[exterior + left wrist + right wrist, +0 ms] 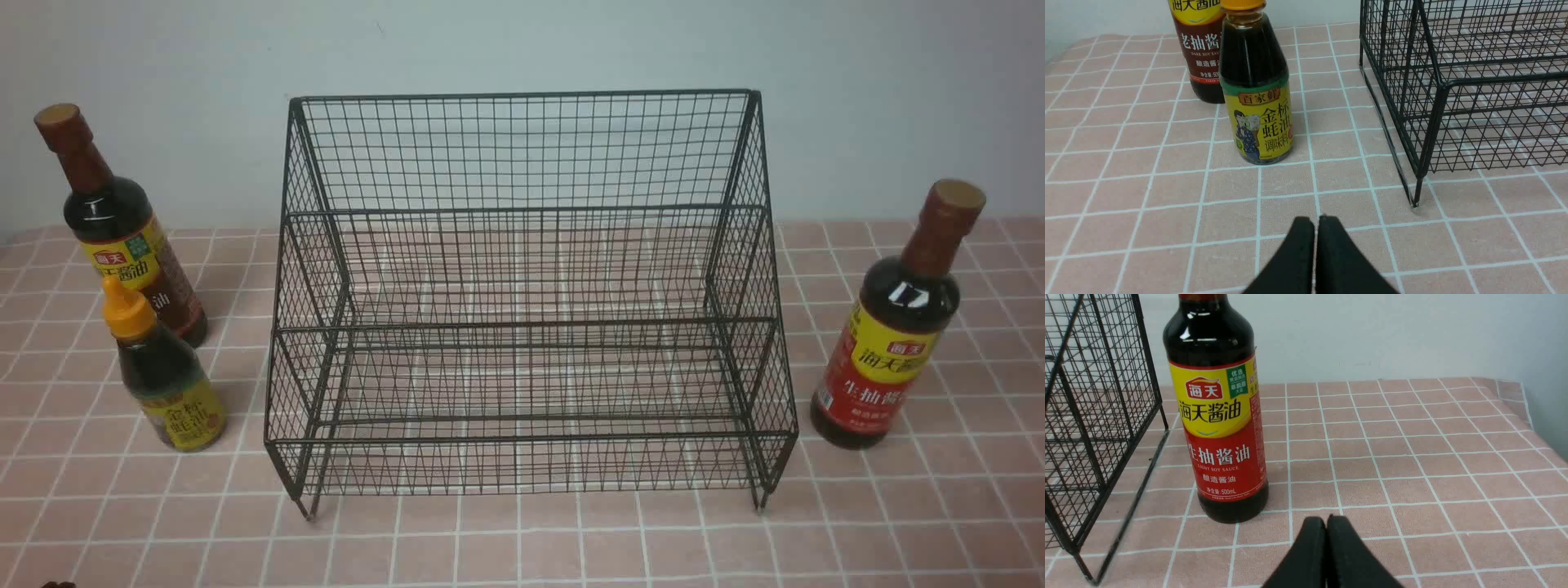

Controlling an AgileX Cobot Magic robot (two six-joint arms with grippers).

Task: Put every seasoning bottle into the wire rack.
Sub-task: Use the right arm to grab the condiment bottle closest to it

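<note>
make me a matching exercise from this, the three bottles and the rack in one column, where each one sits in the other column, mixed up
Column one
1. oyster sauce bottle
2. dark soy sauce bottle
3. light soy sauce bottle
4. wire rack

Column two
A. alone, to the right of the rack
B. in the centre, with nothing inside it
C. left of the rack, farther back
D. left of the rack, in front of a taller bottle

Pairs: 1-D, 2-C, 3-A, 4-B
</note>
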